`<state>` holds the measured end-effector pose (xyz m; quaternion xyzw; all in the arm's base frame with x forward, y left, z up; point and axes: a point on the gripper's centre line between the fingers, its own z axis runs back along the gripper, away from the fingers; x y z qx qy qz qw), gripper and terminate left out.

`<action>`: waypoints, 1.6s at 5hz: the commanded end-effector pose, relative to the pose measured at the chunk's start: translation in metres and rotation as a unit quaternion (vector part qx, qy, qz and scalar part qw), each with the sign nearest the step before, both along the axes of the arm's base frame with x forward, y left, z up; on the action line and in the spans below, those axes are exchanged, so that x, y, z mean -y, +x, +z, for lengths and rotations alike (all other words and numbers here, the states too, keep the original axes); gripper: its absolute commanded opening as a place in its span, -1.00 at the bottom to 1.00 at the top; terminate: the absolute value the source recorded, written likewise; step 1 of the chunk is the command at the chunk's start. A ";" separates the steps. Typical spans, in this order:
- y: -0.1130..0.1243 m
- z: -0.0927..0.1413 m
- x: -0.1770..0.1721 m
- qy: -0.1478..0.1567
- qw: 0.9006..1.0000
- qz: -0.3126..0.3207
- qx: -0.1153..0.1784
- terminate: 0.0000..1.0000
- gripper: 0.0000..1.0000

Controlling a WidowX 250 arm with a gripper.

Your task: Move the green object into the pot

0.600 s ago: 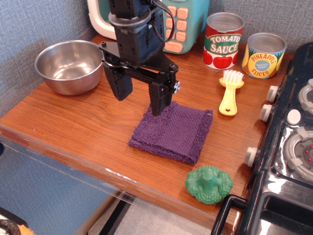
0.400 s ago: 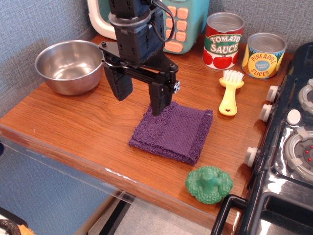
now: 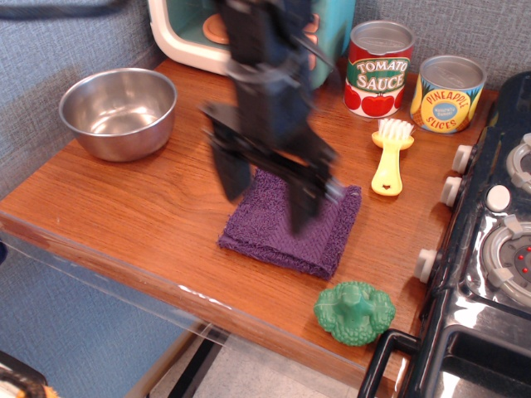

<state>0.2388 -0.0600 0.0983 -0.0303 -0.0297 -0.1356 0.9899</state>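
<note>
Fingers (image 3: 270, 186) spread apart and empty, we hang over the purple cloth (image 3: 290, 224), smeared by motion blur in the current view. A moment ago we stood further back and to the left, over the cloth's far-left corner; now the whole arm has swung toward the front right, which we read as the start of the reach. The green object (image 3: 354, 311) lies on its side on the table (image 3: 124, 207), ahead of the fingers and to their right, near the front edge and just beside the stove (image 3: 489, 249). It has not shifted. The pot (image 3: 118, 112) sits well apart behind us to the left, empty as far as we can see. Nothing is grasped yet, so we judge the task barely begun.
</note>
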 end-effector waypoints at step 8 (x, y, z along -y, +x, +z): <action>-0.009 -0.056 0.055 0.059 0.996 -0.056 -0.029 -1.00 -1.00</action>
